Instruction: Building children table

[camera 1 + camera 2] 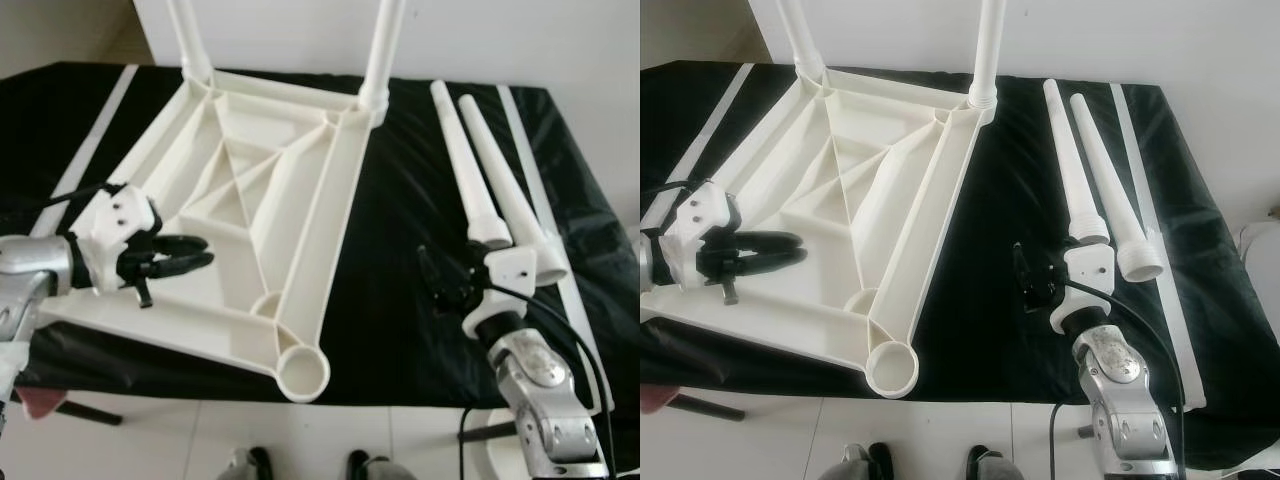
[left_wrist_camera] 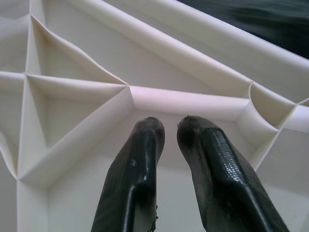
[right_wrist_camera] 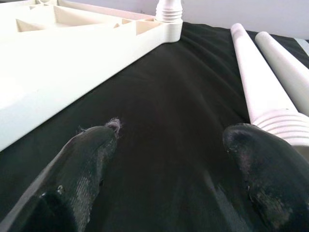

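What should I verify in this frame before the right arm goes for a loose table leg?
1. Tabletop lying upside down on the black cloth, ribs up: ok.
2. Two legs already standing in the far corner sockets: ok; how firmly seated: cannot tell.
3. Near corner socket empty and unobstructed: ok.
4. Two loose legs side by side on the cloth, threaded ends toward the robot: ok.
5. Right gripper open, empty, just beside the nearer leg's threaded end: ok.
6. Left gripper over the tabletop's ribs, fingers nearly closed, holding nothing; whether it steadies the tabletop: cannot tell.
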{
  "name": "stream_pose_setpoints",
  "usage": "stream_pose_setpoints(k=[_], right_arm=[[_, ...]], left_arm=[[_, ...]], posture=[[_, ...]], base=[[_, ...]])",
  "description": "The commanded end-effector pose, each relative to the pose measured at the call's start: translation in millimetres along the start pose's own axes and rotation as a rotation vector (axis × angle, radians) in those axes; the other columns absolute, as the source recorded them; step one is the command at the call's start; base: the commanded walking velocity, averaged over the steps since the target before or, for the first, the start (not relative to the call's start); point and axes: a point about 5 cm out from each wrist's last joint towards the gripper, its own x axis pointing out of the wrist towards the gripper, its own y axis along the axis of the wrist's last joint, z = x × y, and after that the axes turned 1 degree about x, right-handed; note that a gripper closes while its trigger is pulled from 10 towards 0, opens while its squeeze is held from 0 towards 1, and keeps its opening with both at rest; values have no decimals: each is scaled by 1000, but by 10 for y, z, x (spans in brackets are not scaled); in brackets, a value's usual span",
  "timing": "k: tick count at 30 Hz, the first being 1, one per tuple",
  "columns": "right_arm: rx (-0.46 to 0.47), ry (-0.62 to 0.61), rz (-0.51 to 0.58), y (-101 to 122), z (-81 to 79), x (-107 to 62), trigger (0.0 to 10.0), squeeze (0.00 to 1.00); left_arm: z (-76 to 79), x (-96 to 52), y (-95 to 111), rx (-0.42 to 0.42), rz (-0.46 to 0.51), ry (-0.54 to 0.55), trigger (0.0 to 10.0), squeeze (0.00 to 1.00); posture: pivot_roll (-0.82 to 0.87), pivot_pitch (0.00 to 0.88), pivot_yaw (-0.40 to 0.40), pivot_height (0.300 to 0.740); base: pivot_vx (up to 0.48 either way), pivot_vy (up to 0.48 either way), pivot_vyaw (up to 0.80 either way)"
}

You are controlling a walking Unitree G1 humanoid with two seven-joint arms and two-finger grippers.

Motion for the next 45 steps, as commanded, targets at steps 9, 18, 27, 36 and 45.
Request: stream_pose_setpoints(k=[9,18,27,36,45], right_arm=[[12,-6,-25,-43,-8,-34,10000,0],[14,-5,-21,-40,-22,6,10000,0],[15,-16,-15,-36,-14,16,10000,0],[14,-34,-11,-43,6,33,10000,0],[30,-72,9,-42,-10,101,10000,0]], left_arm=[[-140,25,25,71,-31,68,10000,0],[-262,46,134,20,73,119,10000,1000],[-308,33,139,29,89,145,10000,1000],[-354,134,139,-7,145,216,10000,1000],[-395,321,158,-58,232,325,10000,1000]], posture=[[-46,220,19,740],[-47,200,17,740],[-50,195,21,740],[-51,198,26,740],[-60,200,30,740]], base=[[0,0,0],[0,0,0],[0,0,0],[0,0,0],[0,0,0]])
